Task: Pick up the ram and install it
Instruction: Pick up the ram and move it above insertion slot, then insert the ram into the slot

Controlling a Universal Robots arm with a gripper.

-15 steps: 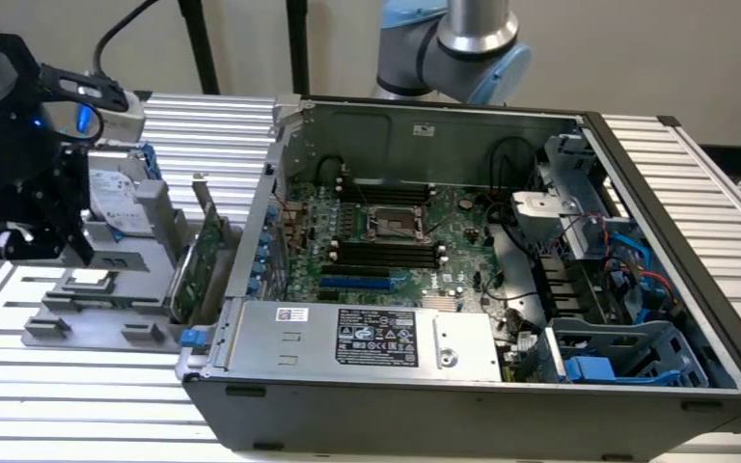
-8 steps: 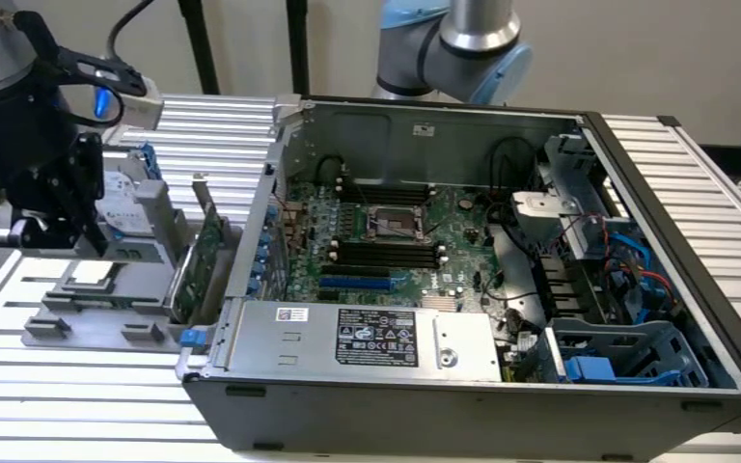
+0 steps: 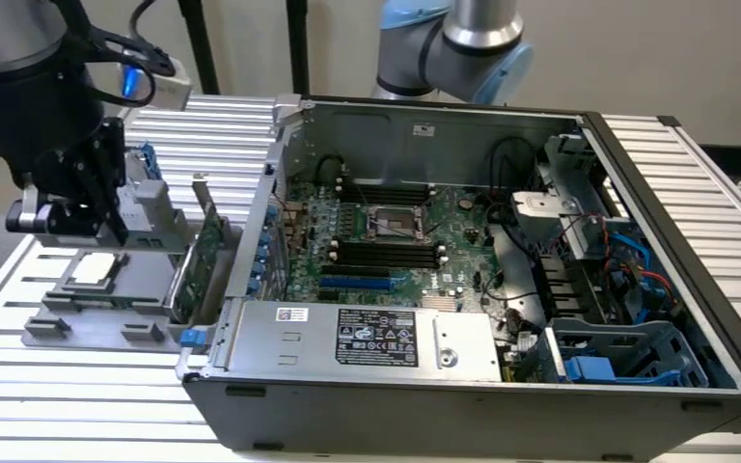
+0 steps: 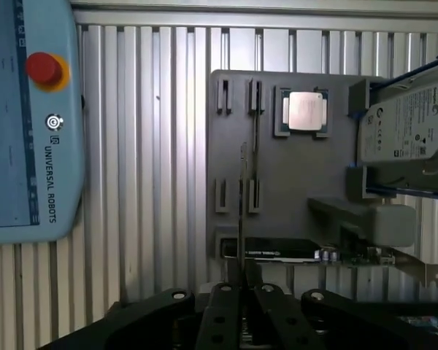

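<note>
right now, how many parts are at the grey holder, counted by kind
ram stick, edge-on in the gripper: 1
ram stick, in the holder's slots: 1
processor chip: 1
hard drive: 1
expansion card: 1
total: 5

site: robotics lab | Universal Robots arm [image 3: 454, 43], teach pendant [image 4: 29, 146] with red stop button [image 4: 44, 68] | slatted aluminium tabletop [image 3: 718, 183] | open computer case [image 3: 448, 130], grey parts fixture [image 3: 88, 313] at its 9 o'clock

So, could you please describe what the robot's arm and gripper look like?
The arm is a silver-grey tube with pale blue joint caps. The gripper is matte black with round bolt heads; a white box lit blue sits above it.
</note>
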